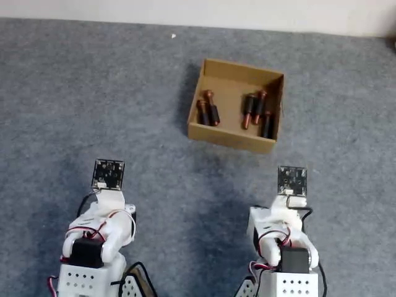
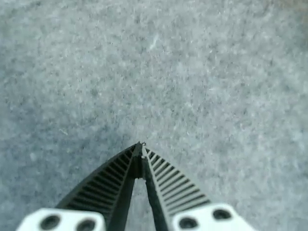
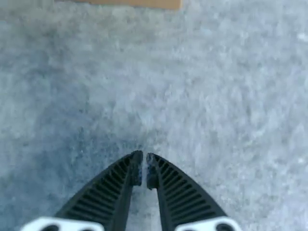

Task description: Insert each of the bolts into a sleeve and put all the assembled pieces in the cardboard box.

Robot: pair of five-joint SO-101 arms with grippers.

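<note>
I see the open brown cardboard box (image 1: pixel 234 141) on the grey carpet (image 1: pixel 93 93). It holds black sleeves with copper bolts in 2 clusters, one cluster (image 1: pixel 207 109) by the left-arm-side wall, the other cluster (image 1: pixel 257 112) opposite. Their long axes run roughly from near wall to far wall. Short of the box, my left gripper (image 2: pixel 141 147) is pinched together, empty. My right gripper (image 3: pixel 144 166) is closed to a sliver, holding nothing.
</note>
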